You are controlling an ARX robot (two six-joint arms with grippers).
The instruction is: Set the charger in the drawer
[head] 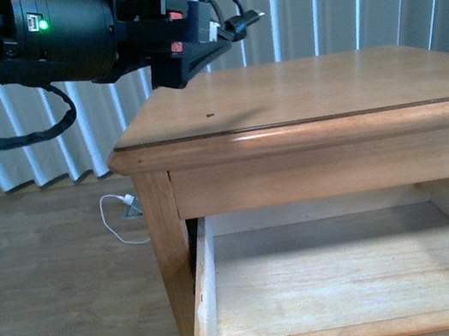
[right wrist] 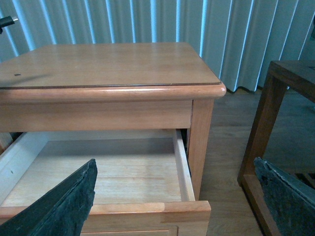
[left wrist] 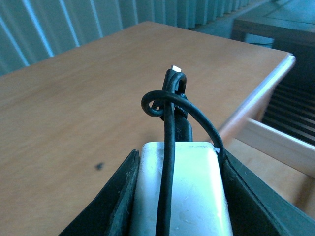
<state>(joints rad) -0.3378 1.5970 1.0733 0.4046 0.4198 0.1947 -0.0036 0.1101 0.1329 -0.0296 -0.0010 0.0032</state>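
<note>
Left wrist view: you see the left gripper [left wrist: 179, 164] clamped on the charger [left wrist: 197, 196], its two dark fingers [left wrist: 115, 201] pressing the block's opposite sides. The block is white, smooth and round-cornered. A thin black cable [left wrist: 166, 147] runs along its upper face, then gathers beyond it into a tight bundle of loops. From the bundle a small connector with a pale metal tip [left wrist: 175, 68] points away from the camera.

In the front view, the same gripper [head: 185, 40] holds the charger [head: 227, 11] in the air above the far left corner of the tabletop [head: 322, 81], clear of the wood. Only the black loops and connector show plainly there. A dark speck [head: 210, 116] marks the tabletop near its left edge.

The drawer [head: 206, 284] stands pulled out below the tabletop's front edge, showing pale bare wood inside (the knob is out of frame).

In the right wrist view, the right gripper [right wrist: 174, 169] hangs in front of the drawer [right wrist: 182, 162], fingers [right wrist: 64, 206] spread wide and holding nothing.
</note>
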